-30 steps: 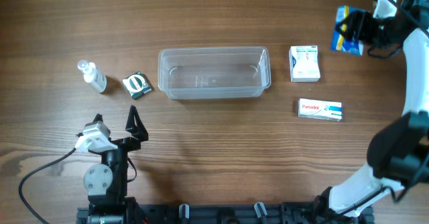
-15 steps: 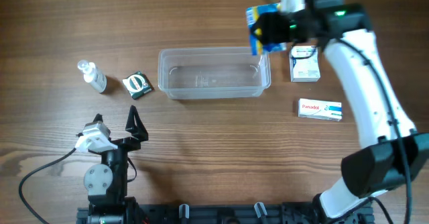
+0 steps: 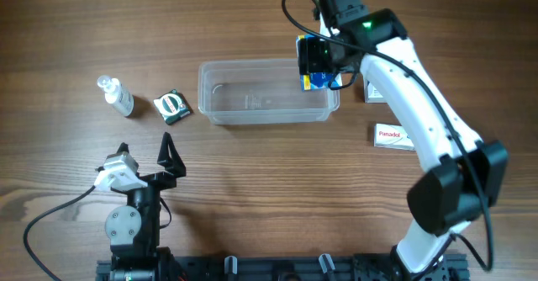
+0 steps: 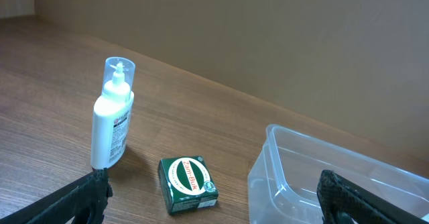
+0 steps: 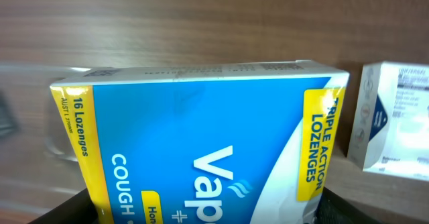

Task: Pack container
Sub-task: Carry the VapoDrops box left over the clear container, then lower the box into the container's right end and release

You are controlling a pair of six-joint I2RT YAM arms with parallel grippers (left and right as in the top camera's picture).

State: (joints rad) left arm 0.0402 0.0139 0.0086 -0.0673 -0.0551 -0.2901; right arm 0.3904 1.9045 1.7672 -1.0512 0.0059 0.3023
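Your right gripper [image 3: 316,62] grips the lozenge box [image 3: 317,82] over the container [image 3: 204,92], above its right rim; dropped here, it may catch. Your left gripper [image 3: 145,143] stands open.

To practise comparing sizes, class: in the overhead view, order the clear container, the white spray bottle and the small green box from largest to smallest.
1. Clear container: clearly largest.
2=. White spray bottle and small green box: look about alike, so unranked.
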